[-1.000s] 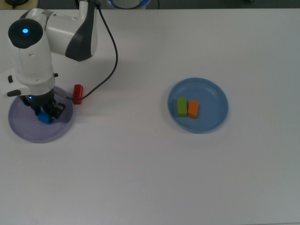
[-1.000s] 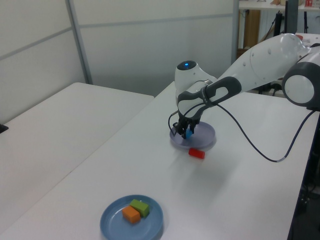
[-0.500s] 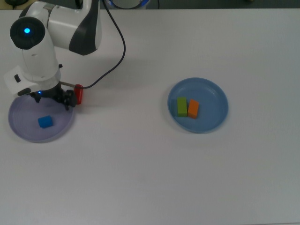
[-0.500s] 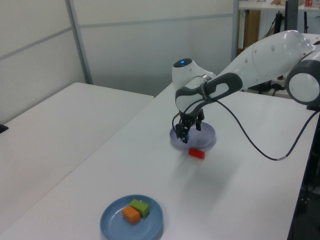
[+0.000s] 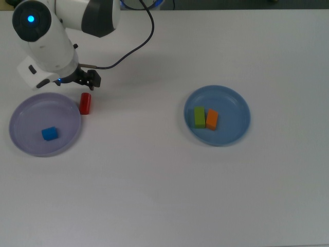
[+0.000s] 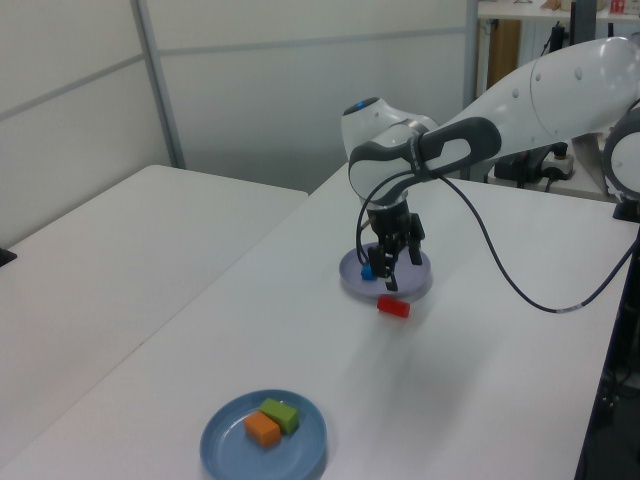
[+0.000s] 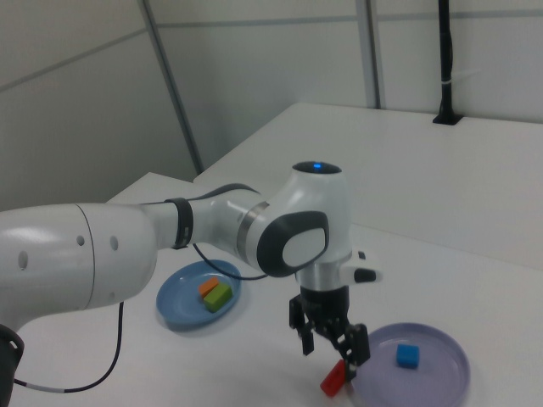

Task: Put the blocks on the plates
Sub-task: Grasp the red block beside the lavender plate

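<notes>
My gripper (image 7: 329, 346), spread wide and empty, has lifted off the purple plate (image 5: 20, 113) in the past second, leaving the blue cube (image 5: 49, 134) lying on it alone. I now hang above the red block (image 5: 85, 103), which lies on the table (image 5: 154, 195) just beside that plate's rim, on the top view's right of it. On the blue plate (image 5: 234, 103), well apart, the green bar (image 5: 199, 117) and orange bar (image 5: 212, 119) sit touching side by side. Three blocks are plated, I judge; only the red one remains, and it should be next.
</notes>
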